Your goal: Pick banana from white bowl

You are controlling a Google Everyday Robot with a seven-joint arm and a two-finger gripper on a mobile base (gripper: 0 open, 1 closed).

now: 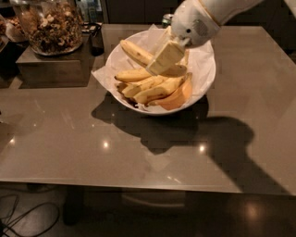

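**One gripper on the long banana in the bowl, grip not readable**

One arm [217, 9], white, enters from the top right corner. One gripper [159, 62], cream-coloured, points down-left into the white bowl [206, 76]. It sits right over the middle of the banana [134, 51] and covers that part. Whether the gripper is open or shut, and whether it has hold of the banana, can't be told.

The banana is in the bowl, in the upper half, running diagonally from upper left down to the right. Its right end pokes out past the gripper.

Bowl contents, counted:
- 1 long banana
- at least 3 shorter bananas [152, 88] stacked below it; exact count unclear where they overlap
- 1 orange crescent piece [178, 98] against the lower right wall

One sheet of crinkled white paper [102, 74] lines the bowl, and a corner juts past the rim on the left.

The one bowl stands on one grey-brown table [138, 157], toward the back centre. The bowl and arm cast a dark shadow in front and to the right.

One glass jar of granola [51, 25] is back left, on one low box [51, 67], well apart from the bowl. One green can top [166, 19] shows just behind the bowl. There are cables [23, 217] on the floor at lower left.
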